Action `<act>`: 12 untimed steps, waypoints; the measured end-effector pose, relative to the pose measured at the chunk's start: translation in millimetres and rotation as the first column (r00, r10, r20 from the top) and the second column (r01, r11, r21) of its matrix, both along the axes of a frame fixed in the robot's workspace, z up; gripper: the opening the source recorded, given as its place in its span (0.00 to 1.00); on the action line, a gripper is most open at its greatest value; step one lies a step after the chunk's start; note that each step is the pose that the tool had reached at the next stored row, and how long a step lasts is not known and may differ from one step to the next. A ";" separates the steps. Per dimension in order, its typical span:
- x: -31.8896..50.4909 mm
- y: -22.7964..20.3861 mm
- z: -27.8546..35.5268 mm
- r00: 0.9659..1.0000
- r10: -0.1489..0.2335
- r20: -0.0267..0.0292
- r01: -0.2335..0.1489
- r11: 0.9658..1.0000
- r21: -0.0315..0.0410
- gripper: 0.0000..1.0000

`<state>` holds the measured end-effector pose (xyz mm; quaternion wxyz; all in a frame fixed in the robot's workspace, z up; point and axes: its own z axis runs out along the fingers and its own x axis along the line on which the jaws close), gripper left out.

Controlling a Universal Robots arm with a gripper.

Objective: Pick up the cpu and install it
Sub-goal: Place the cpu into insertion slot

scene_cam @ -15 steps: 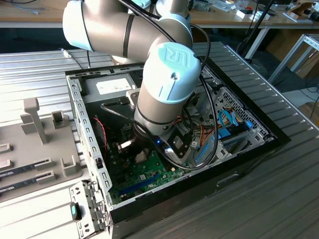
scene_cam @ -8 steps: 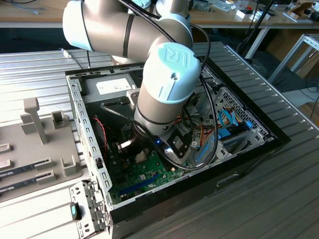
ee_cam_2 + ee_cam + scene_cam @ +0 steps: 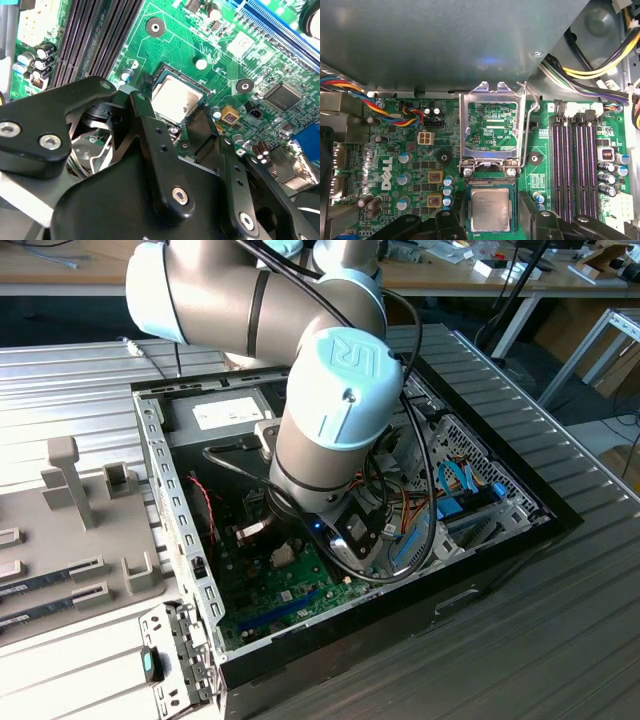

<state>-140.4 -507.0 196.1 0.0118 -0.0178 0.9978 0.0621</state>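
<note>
The cpu (image 3: 490, 210), a small silver-topped square chip, lies flat in the black socket on the green motherboard (image 3: 410, 150); the second wrist view shows the cpu (image 3: 176, 99) as well. My gripper (image 3: 491, 222) stands open astride it, one black finger (image 3: 451, 221) on each side at the socket's rim, with narrow gaps to the chip. The hinged metal socket frame (image 3: 492, 125) stands raised just beyond the chip, its wire lever (image 3: 533, 120) up beside it. In the exterior view the arm's wrist (image 3: 330, 420) reaches down into the open computer case (image 3: 180, 530).
Black memory slots (image 3: 570, 165) run beside the socket. Cable bundles (image 3: 590, 75) and a grey power-supply box (image 3: 225, 412) sit inside the case. A grey fixture tray (image 3: 70, 520) holding long dark memory sticks (image 3: 60, 575) lies at the exterior view's left.
</note>
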 end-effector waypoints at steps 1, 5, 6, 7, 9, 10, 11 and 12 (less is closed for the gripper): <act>0.0 0.0 0.0 1.000 0.000 0.000 0.000 1.000 0.000 0.54; -0.2 0.3 8.1 1.000 -0.001 0.000 0.001 1.000 0.002 0.54; -0.2 0.6 9.5 1.000 -0.001 0.000 0.001 1.000 0.003 0.54; -0.2 0.8 10.3 1.000 0.000 0.000 0.000 1.000 0.003 0.54; -0.3 2.3 10.7 1.000 -0.001 0.000 0.001 1.000 0.004 0.54; -0.4 5.2 10.8 1.000 -0.001 0.000 0.001 1.000 0.004 0.53; -0.3 6.3 10.8 1.000 -0.001 0.000 0.001 1.000 0.000 0.53; -0.2 6.4 10.7 1.000 -0.001 0.000 0.001 1.000 -0.010 0.46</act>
